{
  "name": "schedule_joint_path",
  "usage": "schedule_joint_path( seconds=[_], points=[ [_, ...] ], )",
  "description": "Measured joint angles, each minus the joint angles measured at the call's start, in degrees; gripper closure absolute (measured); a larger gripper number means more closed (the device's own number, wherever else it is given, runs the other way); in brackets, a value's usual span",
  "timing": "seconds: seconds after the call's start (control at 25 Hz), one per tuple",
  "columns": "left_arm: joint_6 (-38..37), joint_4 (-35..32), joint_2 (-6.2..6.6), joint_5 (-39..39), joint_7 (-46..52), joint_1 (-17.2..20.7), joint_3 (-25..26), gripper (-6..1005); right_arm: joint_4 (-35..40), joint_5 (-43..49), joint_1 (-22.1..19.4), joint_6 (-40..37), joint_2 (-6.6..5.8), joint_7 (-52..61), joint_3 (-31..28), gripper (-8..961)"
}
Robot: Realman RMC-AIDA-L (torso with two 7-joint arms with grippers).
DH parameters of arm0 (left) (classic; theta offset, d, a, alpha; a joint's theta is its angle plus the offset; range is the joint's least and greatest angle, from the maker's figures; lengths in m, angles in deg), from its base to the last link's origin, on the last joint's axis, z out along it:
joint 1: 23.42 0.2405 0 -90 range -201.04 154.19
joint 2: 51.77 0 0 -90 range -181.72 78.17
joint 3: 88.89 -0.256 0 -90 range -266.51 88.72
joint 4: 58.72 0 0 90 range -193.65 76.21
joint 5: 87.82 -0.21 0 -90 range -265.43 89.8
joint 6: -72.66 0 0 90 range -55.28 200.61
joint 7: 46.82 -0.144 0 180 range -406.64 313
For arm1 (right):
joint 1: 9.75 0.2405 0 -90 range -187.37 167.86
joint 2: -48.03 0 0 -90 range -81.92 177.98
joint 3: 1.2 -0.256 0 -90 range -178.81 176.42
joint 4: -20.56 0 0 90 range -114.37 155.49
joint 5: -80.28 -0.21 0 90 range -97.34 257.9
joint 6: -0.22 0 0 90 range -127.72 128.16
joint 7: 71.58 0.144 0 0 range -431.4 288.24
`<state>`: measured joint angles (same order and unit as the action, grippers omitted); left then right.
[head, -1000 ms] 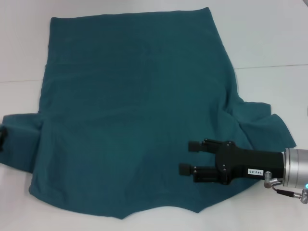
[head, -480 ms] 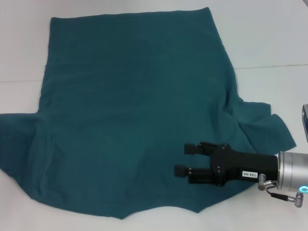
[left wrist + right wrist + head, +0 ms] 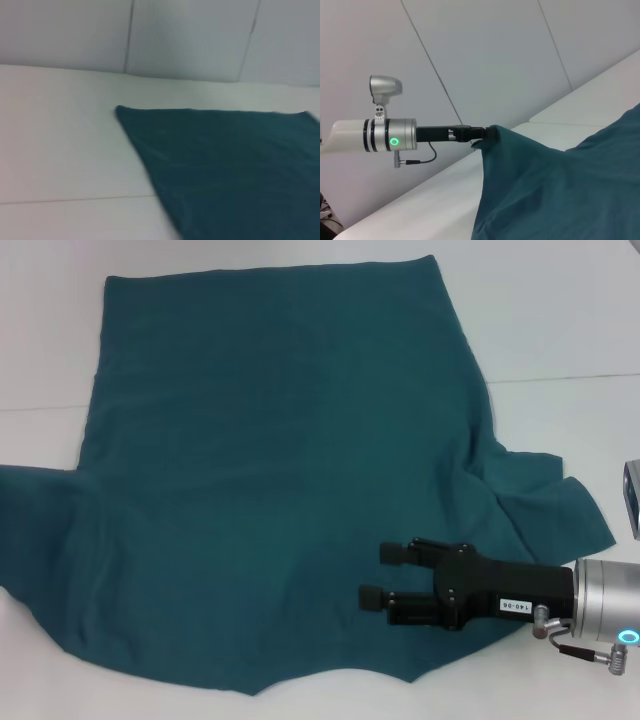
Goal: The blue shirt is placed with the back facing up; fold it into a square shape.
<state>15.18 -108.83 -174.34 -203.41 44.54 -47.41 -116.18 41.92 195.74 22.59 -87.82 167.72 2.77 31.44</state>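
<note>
Right pincer [image 3: 372, 574] unclenched over soft teal blue shirt [image 3: 270, 470]; left pincer [image 3: 487, 134] prob. gripping raised sleeve.

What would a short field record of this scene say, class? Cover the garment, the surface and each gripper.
garment: dark teal-blue fabric short-sleeved shirt, spread out, plain side up, not yet folded
surface: white table
left gripper: shut on a raised edge of the shirt, seen in the right wrist view
right gripper: open, over the shirt's near right part; contact cannot be told
</note>
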Motion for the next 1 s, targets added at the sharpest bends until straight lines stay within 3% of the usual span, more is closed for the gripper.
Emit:
schedule_joint_path(
  seconds=[0.32, 0.6, 1.0],
  points=[
    [-8.98, -0.65, -0.07, 0.42, 6.81, -0.14, 0.71, 997, 0.00, 0.02, 0.00, 0.24, 0.00, 0.00, 0.24, 39],
    [-10.67, 1.82, -1.19, 1.22, 8.26, -1.33, 0.30, 997, -0.21, 0.02, -0.04, 0.71, 0.00, 0.00, 0.56, 39],
    [-12.75, 6.78, -1.23, 7.39, 8.66, -2.80, 0.13, 997, -0.22, 0.02, -0.27, 0.78, 0.00, 0.00, 0.59, 38]
  ],
)
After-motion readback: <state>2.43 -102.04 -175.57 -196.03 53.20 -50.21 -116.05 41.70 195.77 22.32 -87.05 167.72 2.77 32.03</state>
